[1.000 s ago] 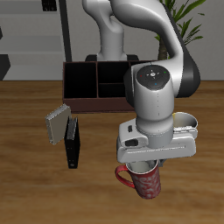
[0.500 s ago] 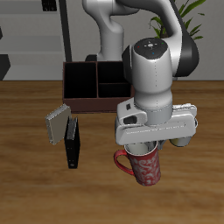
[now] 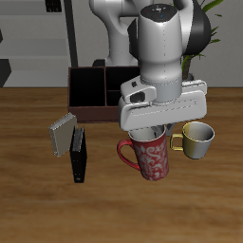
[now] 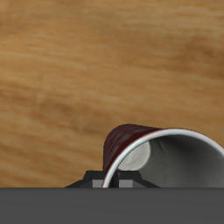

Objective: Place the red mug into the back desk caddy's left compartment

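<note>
Big picture first: the arm (image 3: 163, 47) towers over the middle of the table (image 3: 28, 204), wrist pointing straight down, so anything it carries hangs level and upright. Behind it, at the back of the table, sits the caddy (image 3: 95, 95), wide and dark, mouth up; its left compartment (image 3: 85, 88) is the tall black-lined section at the end, open and nothing visible in it. That is the target, and it looks roomy enough for a mug dropped in from above.

Now the gripper (image 3: 152, 130): its body hides the fingers from outside, but it sits right on the rim of the red mug (image 3: 154, 156), and the wrist view shows that pale rim (image 4: 166, 149) close up with bare wood below. I'd judge it closed on the rim, mug off the table. Handle sticks out sideways toward the caddy's end.

The mug is well in front of the caddy, so the carry backward is the step in hand.

Smaller bits: a yellow mug (image 3: 197, 139) just beside the red one, and two books (image 3: 70, 144) forward of the caddy, near the likely path.
</note>
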You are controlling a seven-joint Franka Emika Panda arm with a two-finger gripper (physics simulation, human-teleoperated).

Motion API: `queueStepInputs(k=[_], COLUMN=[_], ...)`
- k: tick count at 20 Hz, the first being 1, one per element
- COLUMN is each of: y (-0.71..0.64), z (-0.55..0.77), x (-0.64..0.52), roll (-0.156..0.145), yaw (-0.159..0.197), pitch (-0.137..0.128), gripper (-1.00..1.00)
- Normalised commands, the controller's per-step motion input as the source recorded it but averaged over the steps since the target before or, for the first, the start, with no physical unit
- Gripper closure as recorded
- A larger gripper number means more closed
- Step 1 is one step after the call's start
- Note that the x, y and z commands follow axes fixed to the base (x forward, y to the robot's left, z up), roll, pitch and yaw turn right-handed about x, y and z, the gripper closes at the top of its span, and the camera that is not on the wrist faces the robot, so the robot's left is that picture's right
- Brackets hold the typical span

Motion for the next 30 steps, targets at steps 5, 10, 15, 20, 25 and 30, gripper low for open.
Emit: queueStepInputs(k=[5, 10, 15, 20, 25, 30], y=[-0.17, 0.0, -0.43, -0.05, -0.19, -0.17], z=[0.29, 0.0, 0.36, -0.08, 0.0, 0.15], x=[-0.2, 0.0, -0.72, -0.22, -0.29, -0.36], roll=[-0.027, 0.0, -0.012, 0.033, -0.029, -0.004], yaw=[0.025, 0.0, 0.074, 0.016, -0.06, 0.009], pitch=[-0.055, 0.0, -0.154, -0.034, -0.016, -0.036], gripper=[1.0, 1.0, 1.0, 1.0, 1.0, 1.0])
